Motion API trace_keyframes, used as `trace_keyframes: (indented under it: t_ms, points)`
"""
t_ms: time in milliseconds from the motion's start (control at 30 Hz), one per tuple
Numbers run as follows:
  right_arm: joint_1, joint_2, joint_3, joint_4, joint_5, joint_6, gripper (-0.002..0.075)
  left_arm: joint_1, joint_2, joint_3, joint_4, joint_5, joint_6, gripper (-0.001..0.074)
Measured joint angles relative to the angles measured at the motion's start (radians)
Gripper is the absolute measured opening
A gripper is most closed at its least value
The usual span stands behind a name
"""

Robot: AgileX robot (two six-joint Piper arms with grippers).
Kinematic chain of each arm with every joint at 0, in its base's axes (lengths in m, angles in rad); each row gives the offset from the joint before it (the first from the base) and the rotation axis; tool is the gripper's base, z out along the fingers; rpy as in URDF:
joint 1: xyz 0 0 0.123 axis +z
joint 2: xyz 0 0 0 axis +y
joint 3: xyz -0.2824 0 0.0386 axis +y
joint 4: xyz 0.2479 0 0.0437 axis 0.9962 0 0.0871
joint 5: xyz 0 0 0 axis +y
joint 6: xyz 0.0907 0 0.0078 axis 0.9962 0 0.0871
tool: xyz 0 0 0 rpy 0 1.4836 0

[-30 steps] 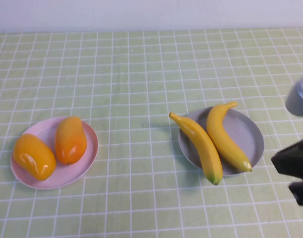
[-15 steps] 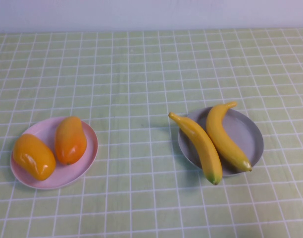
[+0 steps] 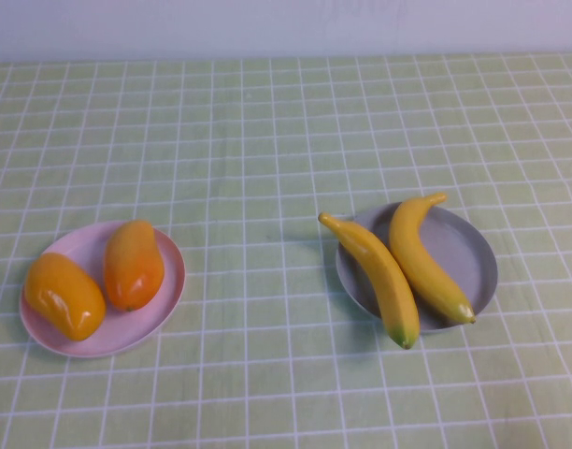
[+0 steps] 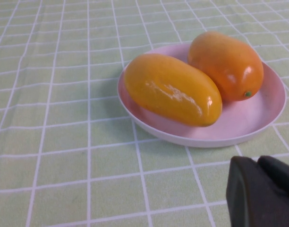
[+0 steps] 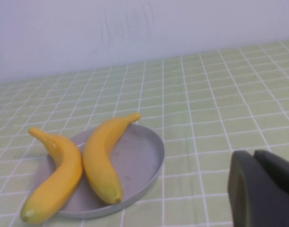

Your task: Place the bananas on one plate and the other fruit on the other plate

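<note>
Both arms lie outside the high view. The left gripper [image 4: 265, 191], a dark blurred shape, is cut off at the five o'clock corner of its wrist picture. The right gripper [image 5: 262, 189] is cropped likewise, so neither shows how its fingers stand.

The table [image 3: 286, 131] was covered by a pale green cloth with a white grid. Two plates lay directly on it, well apart. The pink plate [image 3: 169, 281] sat toward the robot's left, the grey plate [image 3: 473, 248] toward its right, both nearer the robot's side than the far wall. One banana [image 3: 375, 276] hung over the grey plate's rim; its tip seemed to reach past the rim above the cloth, though whether it touched the cloth could not be told. The left gripper [image 4: 262, 191] hung low over the cloth near the pink plate, the right gripper [image 5: 262, 189] beside the grey plate.
</note>
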State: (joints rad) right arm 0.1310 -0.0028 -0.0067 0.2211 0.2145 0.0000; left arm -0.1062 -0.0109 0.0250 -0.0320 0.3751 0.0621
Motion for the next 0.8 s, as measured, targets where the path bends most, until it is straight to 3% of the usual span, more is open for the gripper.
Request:
trace_keyframes:
  t_ms: [300,467,800]
  points:
    - [-0.002,-0.005,0.031,-0.026,-0.037,-0.053,-0.0015,0.0,-0.001,0.0,0.0,0.0,0.0,0.0004]
    - [-0.002,-0.005,0.031,-0.026,0.019,-0.183,-0.0015,0.0,-0.001,0.0,0.0,0.0,0.0,0.0004]
    - [-0.004,-0.01,0.031,-0.026,0.14,-0.205,-0.0015,0.0,-0.001,0.0,0.0,0.0,0.0,0.0004]
